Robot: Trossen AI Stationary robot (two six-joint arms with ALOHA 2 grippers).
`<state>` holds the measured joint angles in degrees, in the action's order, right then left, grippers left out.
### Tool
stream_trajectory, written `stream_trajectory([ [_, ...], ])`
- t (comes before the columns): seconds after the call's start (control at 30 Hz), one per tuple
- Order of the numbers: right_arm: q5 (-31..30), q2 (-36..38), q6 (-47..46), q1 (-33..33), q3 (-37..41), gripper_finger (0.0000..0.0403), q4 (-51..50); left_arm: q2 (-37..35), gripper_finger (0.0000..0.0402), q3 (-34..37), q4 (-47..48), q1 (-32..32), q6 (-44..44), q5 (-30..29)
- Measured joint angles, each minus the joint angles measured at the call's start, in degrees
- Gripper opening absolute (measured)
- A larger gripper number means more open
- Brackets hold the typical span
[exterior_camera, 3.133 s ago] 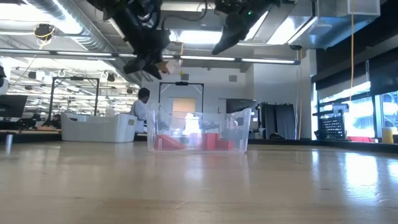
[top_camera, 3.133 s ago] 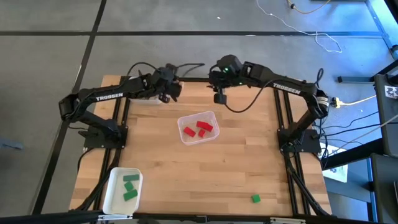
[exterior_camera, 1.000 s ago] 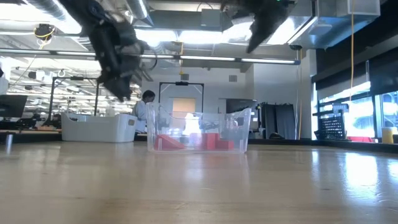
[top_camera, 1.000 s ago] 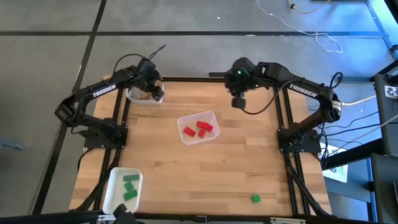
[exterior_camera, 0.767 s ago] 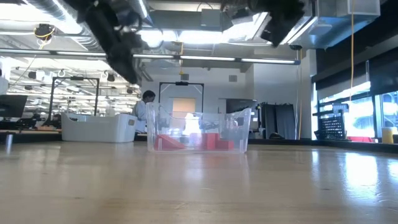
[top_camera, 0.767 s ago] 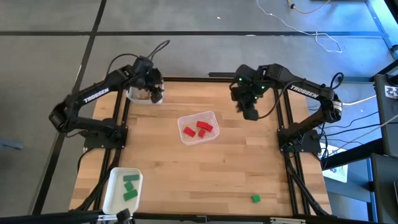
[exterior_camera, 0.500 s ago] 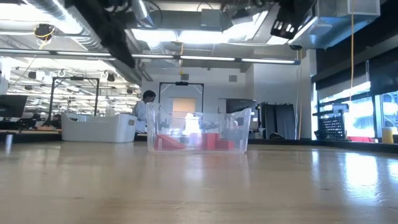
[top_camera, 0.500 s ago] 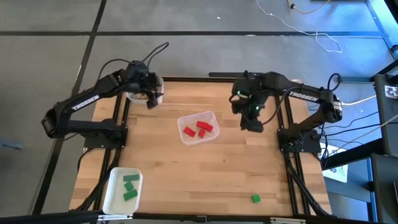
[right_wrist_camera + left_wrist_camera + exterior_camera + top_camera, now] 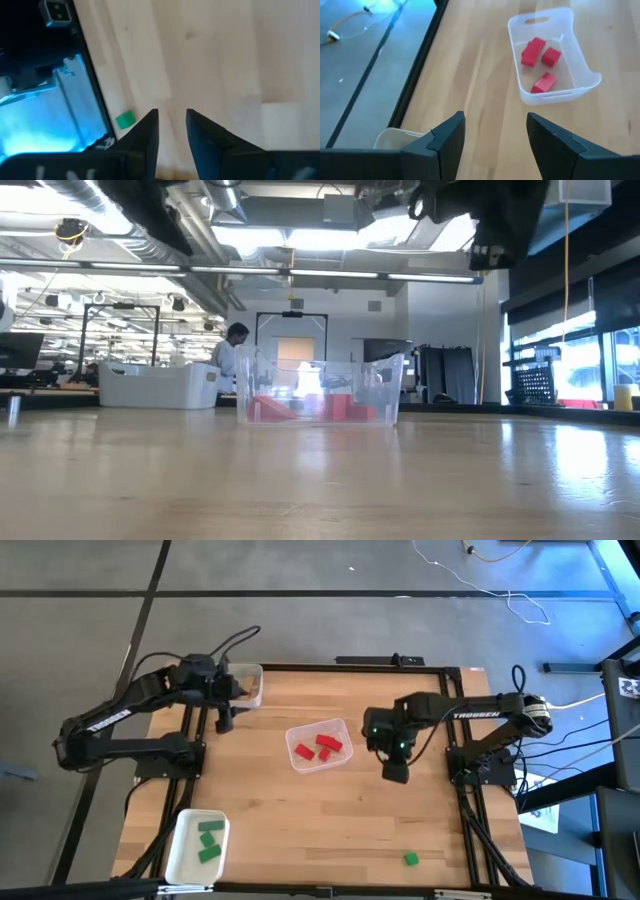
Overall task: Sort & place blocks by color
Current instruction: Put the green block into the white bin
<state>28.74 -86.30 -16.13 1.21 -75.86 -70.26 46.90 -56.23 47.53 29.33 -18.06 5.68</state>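
A clear plastic tray [image 9: 319,744] at mid-table holds three red wooden blocks [image 9: 318,746]. The right gripper [image 9: 396,772], just beside it, hangs empty, jaws apart. The left gripper [image 9: 224,723], released and empty, hovers farther off. A lone green block [image 9: 411,859] lies well apart.

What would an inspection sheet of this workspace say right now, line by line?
Surface: wooden table, bare between trays.
Job's things: three red blocks in clear tray; green blocks in white tray; one green block loose near front edge.
Clutter: tray at far-left corner.
Grippers: left gripper fingers open, empty; right gripper fingers slightly apart, empty.
Cables: white cable on floor.
Surroundings: person far behind.
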Motion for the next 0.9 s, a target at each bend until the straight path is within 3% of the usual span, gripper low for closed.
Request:
stream_trajectory([
  [0.17, 2.3, -0.2, -2.9, -2.8, 0.6, 0.0118, 1.4, -2.2, 0.0202, 0.0, -0.2, -1.5, 2.3, 0.0],
  [0.33, 1.3, -0.2, -2.6, -5.4, 0.6, 0.0163, 1.7, -3.3, 0.0202, 0.0, -0.2, -2.1, 4.5, -0.2],
  [0.53, 1.3, -0.2, 4.6, -12.7, 0.6, 0.0214, 0.5, -3.5, 0.0202, 0.0, -0.2, -2.1, 4.5, -0.2],
  [0.7, 1.0, -0.2, 5.8, -20.5, 2.1, 0.0221, 1.6, -3.6, 0.0202, 0.0, -0.2, -2.1, 4.6, -0.2],
  [0.9, 0.9, -0.2, -0.3, -29.7, 6.8, 0.0221, 9.6, -3.5, 0.0202, 0.0, -0.5, -2.1, 4.6, -0.3],
])
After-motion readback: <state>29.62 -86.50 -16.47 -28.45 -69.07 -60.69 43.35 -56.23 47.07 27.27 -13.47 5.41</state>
